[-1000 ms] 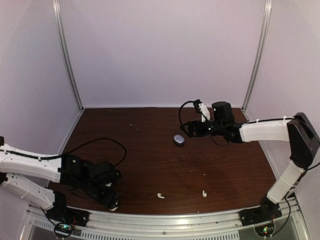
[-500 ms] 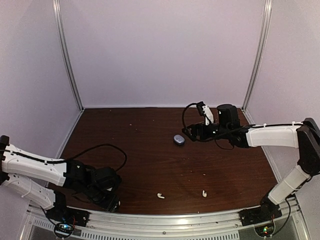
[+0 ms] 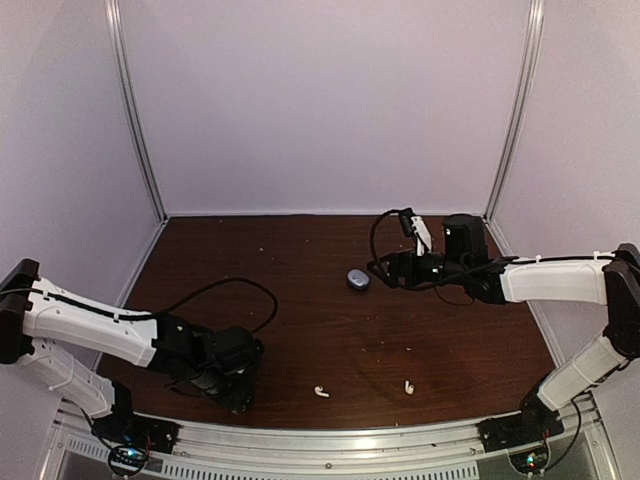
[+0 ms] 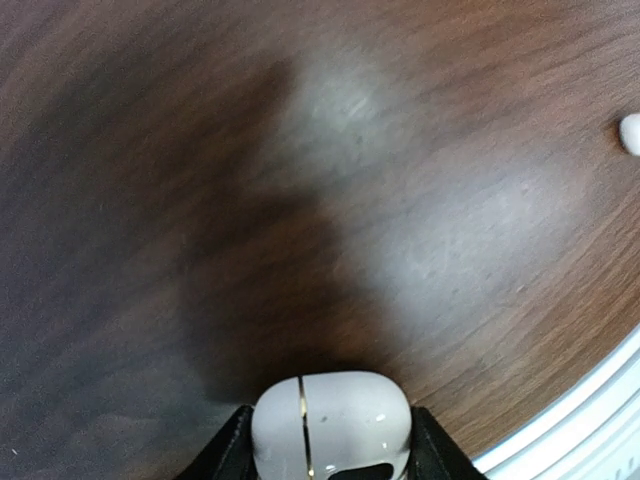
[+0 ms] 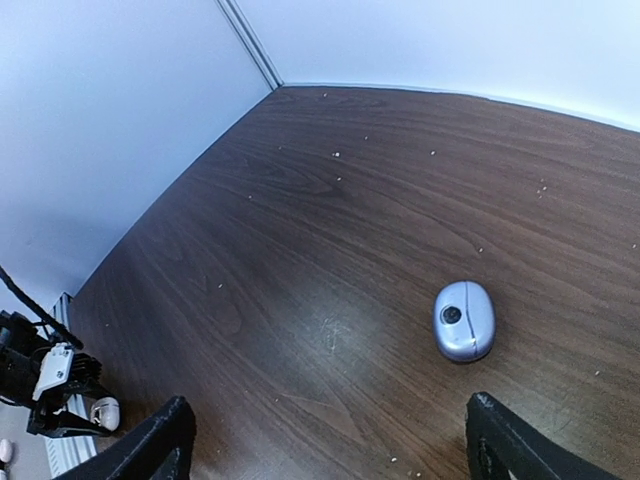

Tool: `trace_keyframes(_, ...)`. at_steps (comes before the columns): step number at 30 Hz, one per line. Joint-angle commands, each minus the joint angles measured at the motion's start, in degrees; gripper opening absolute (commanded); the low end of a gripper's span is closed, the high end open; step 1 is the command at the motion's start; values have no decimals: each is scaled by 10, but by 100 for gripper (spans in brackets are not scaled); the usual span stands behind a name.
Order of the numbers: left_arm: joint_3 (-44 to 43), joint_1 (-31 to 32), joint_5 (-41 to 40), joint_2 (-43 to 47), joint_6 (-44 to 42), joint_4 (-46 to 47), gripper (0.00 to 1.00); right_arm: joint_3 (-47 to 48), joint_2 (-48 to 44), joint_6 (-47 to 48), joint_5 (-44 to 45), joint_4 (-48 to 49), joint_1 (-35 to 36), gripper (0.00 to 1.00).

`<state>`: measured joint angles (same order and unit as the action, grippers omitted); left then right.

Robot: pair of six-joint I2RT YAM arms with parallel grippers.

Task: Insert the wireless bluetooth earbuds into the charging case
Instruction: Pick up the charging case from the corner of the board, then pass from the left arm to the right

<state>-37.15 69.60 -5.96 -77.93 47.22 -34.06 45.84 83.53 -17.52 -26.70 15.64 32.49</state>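
Observation:
My left gripper (image 4: 330, 450) is shut on a white charging case (image 4: 332, 425), closed, with a gold seam, held low over the table near the front edge; in the top view the gripper (image 3: 238, 390) hides the case. One white earbud (image 3: 321, 391) lies to its right and shows at the edge of the left wrist view (image 4: 630, 133). A second white earbud (image 3: 408, 385) lies further right. My right gripper (image 5: 325, 425) is open and empty, above and beside a closed grey-purple case (image 5: 464, 320), which also shows in the top view (image 3: 358, 279). No dark purple earbuds are in view.
The dark wood table (image 3: 300, 310) is walled by white panels at the back and sides. A metal rail (image 3: 330, 440) runs along the front edge. The left arm's black cable (image 3: 215, 290) loops over the table's left part.
My left gripper has moved right along the front edge with the white case, toward the nearer earbud. My right gripper has drawn slightly back to the right of the purple case.

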Motion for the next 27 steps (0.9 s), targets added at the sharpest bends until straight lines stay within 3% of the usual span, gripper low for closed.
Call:
trace_keyframes(1,-68,1,-41,-27,-96,50,43,-28,-15,-28,-47,27,12,93)
trace_keyframes(7,-158,2,-81,-53,-224,82,41,-74,-35,-69,-94,59,31,89)
trace_keyframes(15,-242,21,-77,-50,-396,162,37,-113,-58,-145,-149,104,100,85)
trace_keyframes(27,-305,43,-84,-91,-466,182,35,-88,-61,-181,-128,118,191,72)
